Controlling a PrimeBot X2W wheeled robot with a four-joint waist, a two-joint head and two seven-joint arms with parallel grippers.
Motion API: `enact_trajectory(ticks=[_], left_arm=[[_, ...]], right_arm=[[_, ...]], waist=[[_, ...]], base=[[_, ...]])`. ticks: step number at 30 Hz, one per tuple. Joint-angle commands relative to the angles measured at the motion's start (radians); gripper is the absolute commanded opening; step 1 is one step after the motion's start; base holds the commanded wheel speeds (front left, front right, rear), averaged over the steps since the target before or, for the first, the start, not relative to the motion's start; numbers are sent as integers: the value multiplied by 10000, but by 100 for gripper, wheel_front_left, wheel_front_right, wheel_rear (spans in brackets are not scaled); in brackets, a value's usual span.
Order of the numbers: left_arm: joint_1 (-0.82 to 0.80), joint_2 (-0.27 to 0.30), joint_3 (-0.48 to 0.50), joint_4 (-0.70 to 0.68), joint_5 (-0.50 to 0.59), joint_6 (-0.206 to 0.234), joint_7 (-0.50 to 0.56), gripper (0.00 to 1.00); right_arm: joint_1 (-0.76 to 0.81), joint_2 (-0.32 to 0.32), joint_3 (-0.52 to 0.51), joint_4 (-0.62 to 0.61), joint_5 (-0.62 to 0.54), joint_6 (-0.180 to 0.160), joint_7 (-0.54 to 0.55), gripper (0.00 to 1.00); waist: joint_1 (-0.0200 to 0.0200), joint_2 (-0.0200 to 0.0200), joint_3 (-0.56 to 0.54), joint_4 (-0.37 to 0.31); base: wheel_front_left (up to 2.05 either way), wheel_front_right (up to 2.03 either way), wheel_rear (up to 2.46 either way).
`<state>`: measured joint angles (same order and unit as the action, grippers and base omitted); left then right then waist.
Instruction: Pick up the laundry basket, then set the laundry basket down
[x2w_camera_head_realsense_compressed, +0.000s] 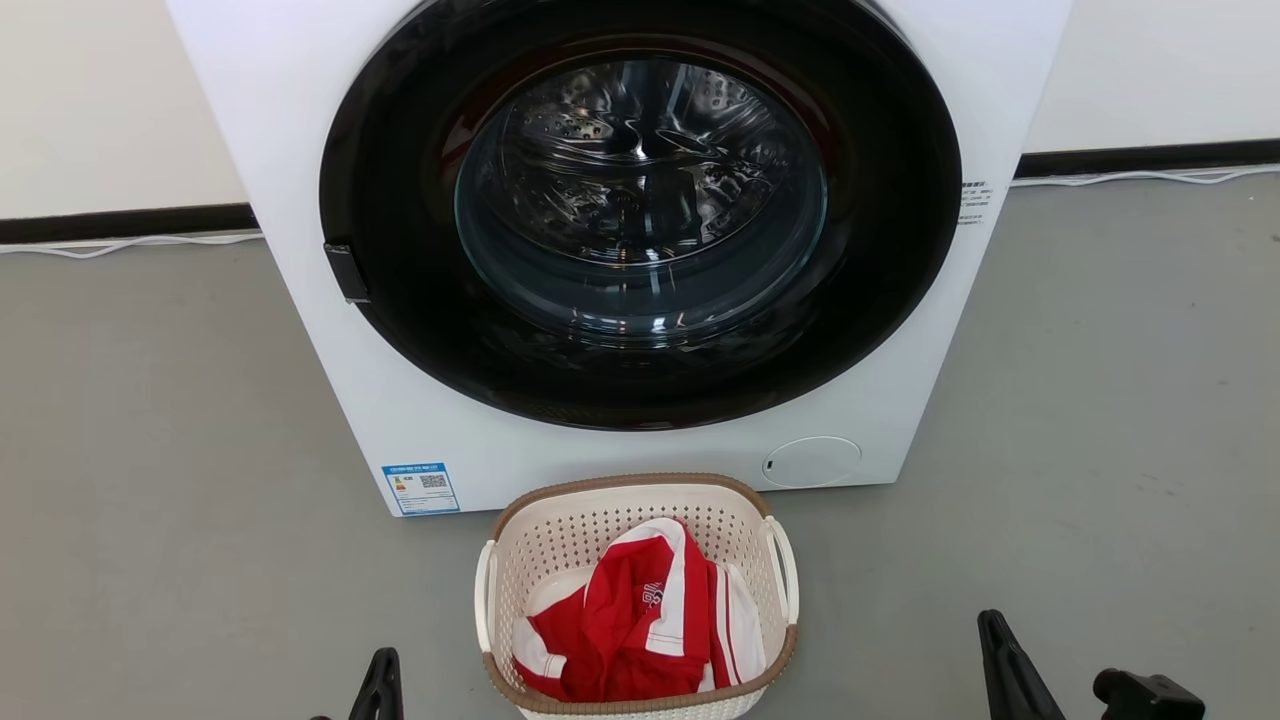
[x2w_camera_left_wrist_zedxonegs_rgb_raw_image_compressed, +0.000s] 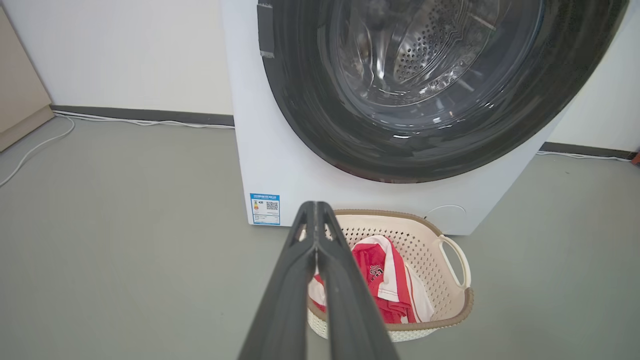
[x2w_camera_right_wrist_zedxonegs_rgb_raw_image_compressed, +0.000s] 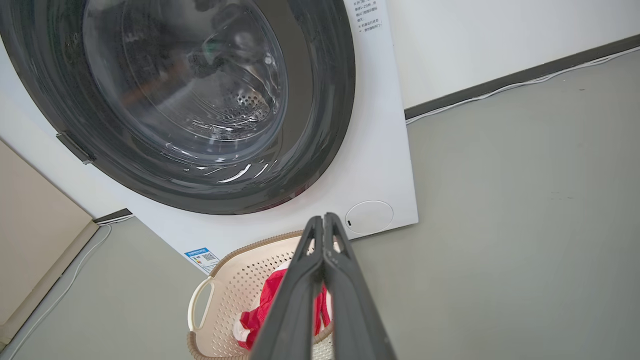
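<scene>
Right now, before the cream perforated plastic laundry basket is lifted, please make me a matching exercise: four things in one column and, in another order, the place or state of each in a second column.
Things
1. cream perforated plastic laundry basket
2. red and white garment
3. blue rectangular sticker
4. left gripper, two dark fingers

Places or states
a. stuck low on the front of the white washer
b. shut, holding nothing
c. on the grey floor, before the washer
d. lying inside the basket

Pairs: 1-c, 2-d, 3-a, 4-b.
</scene>
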<state>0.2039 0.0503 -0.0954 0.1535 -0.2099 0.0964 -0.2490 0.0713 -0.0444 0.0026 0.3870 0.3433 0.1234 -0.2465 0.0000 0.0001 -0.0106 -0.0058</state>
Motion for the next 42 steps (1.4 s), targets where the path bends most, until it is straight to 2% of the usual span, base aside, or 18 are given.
enact_trajectory(ticks=[1,4,9,42], left_arm=[[-98,31,45,-236,-246,-51,9,0],[-162,53,73,-218,-612,-103,81,0],[-291,83,116,-158,-1214,-193,199,0],[-1120,210,480,177,-5101,-805,1027,0]], right_arm=[[-226,-11,-34,-243,195,2,72,0],[-254,-12,-61,-284,505,4,160,0],[-318,-14,-105,-327,1017,7,303,0],[-754,-27,-413,-640,4398,26,1260,0]], waist=[[5,-1,-1,0],[22,-1,-16,1],[2,-1,6,4],[0,-1,47,20]], base=[[0,0,0],[0,0,0],[0,0,0],[0,0,0]])
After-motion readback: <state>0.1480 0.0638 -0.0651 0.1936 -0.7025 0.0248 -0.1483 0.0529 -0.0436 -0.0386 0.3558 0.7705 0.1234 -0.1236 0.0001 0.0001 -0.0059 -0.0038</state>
